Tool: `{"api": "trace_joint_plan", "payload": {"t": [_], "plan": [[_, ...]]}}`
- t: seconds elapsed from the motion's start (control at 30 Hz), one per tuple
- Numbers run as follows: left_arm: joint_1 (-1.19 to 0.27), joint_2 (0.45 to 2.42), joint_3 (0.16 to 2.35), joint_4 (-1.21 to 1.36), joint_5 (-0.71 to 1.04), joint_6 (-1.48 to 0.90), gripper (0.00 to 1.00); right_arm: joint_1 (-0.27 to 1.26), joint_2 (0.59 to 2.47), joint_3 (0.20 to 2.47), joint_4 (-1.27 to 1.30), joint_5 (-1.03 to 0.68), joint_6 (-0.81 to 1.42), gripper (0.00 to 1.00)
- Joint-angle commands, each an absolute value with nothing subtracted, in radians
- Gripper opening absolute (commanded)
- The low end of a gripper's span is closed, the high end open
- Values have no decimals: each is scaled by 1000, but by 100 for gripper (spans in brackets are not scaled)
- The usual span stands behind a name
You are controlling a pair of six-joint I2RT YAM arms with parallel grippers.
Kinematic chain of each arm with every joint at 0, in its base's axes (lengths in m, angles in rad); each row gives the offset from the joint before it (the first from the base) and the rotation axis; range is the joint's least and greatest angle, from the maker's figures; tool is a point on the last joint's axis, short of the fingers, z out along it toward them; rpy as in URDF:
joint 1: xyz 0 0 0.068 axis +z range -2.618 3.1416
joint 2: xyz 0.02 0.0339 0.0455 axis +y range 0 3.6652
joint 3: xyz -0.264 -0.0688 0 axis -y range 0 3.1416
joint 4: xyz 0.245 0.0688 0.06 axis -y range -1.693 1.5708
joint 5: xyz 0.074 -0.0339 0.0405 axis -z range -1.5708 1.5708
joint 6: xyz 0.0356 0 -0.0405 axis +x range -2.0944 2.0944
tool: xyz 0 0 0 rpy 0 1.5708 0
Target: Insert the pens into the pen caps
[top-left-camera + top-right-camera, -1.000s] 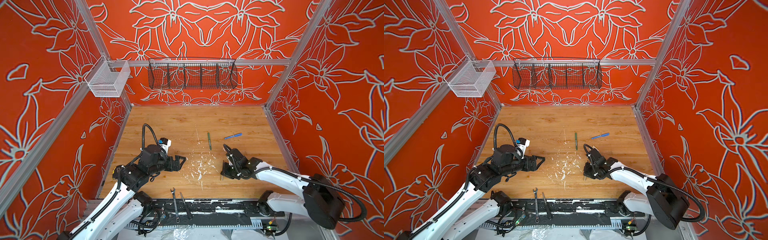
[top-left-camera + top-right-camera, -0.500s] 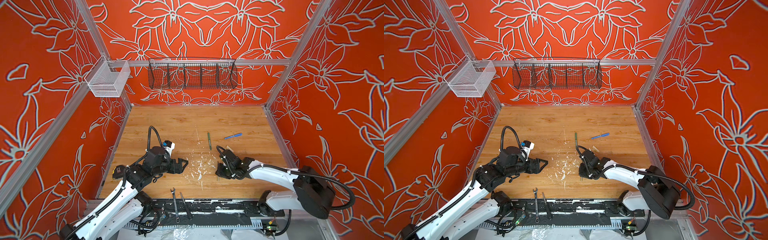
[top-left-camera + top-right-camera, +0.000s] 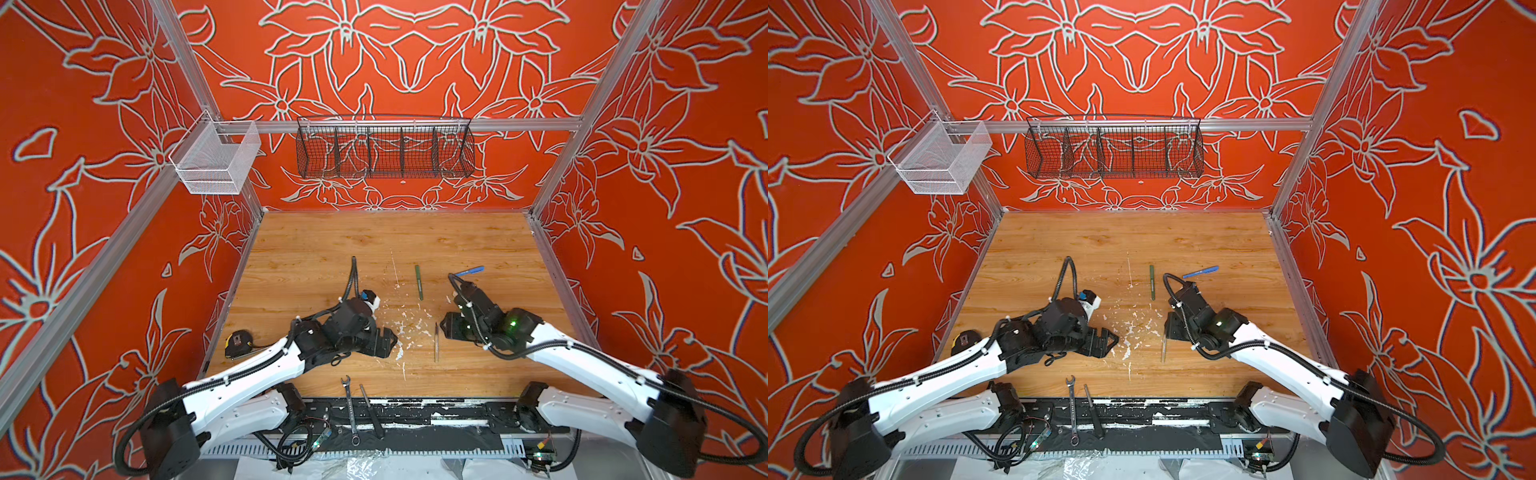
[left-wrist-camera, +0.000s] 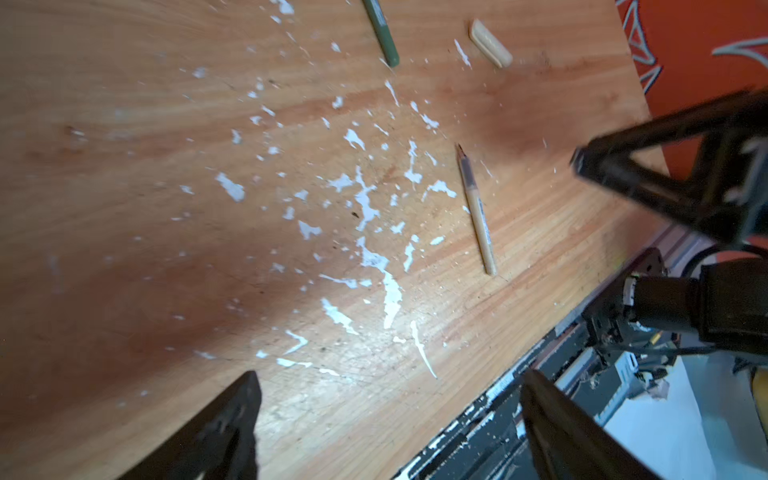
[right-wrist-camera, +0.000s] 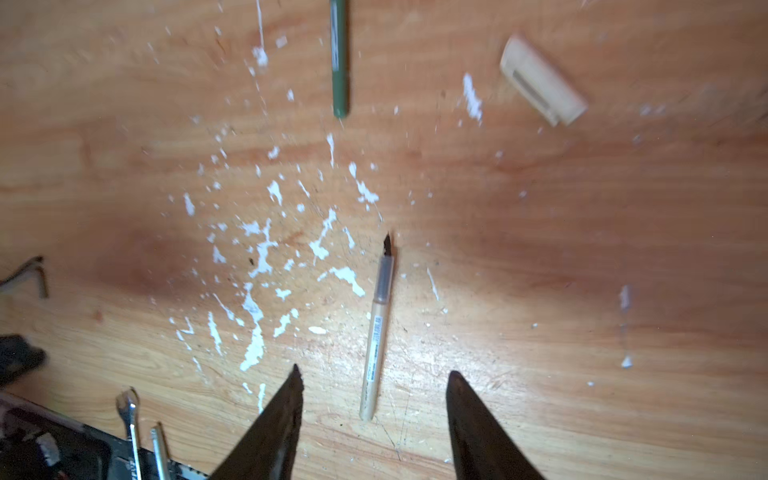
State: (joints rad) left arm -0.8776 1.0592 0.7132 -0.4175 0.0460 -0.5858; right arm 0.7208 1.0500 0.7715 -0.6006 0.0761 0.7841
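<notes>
right tool [image 5: 375,371]: shut 1 s ago, now spread, tan pen [image 5: 377,328] loose on bench [image 5: 582,249]
left tool [image 4: 390,376]: wide
wire basket [image 3: 384,147]: up on back wall

Top views high, lkg down; wrist cams close, sharing tan pen [image 4: 477,212].

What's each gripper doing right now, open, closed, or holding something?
Left gripper: open, holding nothing.
Right gripper: open, tan pen lying between its jaws, not gripped.

Nothing can be read: the tan pen [image 5: 376,332] carries a small printed strip and the green pen [image 5: 339,58] pale print, both too blurred.
</notes>
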Motion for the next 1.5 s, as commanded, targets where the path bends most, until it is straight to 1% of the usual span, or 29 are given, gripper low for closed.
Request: {"api": "trace_joint_plan", "payload": {"t": [0.0, 0.13, 0.2, 0.3, 0.33, 0.47, 0.53, 0.6, 0.7, 0.87, 0.93, 1.13, 1.2, 1.27, 1.47], "plan": [[-992, 1199, 809, -384, -76, -716, 90, 637, 1014, 829, -706, 167, 660, 56], [-1109, 1416, 975, -466, -160, -779, 89, 538, 952, 845, -711, 149, 600, 57], [-1136, 1513, 1031, -464, -161, -797, 87, 508, 917, 843, -710, 150, 581, 58], [-1145, 1623, 1063, -389, -92, -819, 81, 454, 893, 843, -719, 126, 554, 59], [-1152, 1655, 1084, -397, -97, -826, 78, 435, 891, 841, -723, 119, 547, 59], [-1175, 1752, 1168, -431, -107, -828, 70, 389, 878, 822, -712, 87, 534, 59], [-1188, 1793, 1205, -443, -108, -833, 68, 363, 873, 810, -693, 57, 529, 59], [-1193, 1818, 1219, -443, -116, -844, 66, 341, 878, 803, -685, 35, 523, 58], [-1193, 1845, 1218, -419, -87, -855, 61, 307, 881, 788, -674, 0, 516, 58], [-1193, 1872, 1234, -435, -92, -864, 60, 266, 872, 768, -658, -42, 512, 58], [-1193, 1884, 1247, -452, -106, -859, 57, 256, 867, 760, -648, -52, 511, 57], [-1193, 1922, 1293, -484, -106, -847, 52, 239, 865, 735, -627, -94, 513, 57], [-1193, 1925, 1302, -501, -109, -848, 47, 236, 867, 727, -616, -108, 517, 57], [-1193, 1924, 1308, -521, -108, -849, 45, 233, 867, 725, -611, -113, 518, 56], [-1193, 1916, 1292, -546, -111, -862, 41, 227, 865, 729, -611, -118, 513, 56]]}}
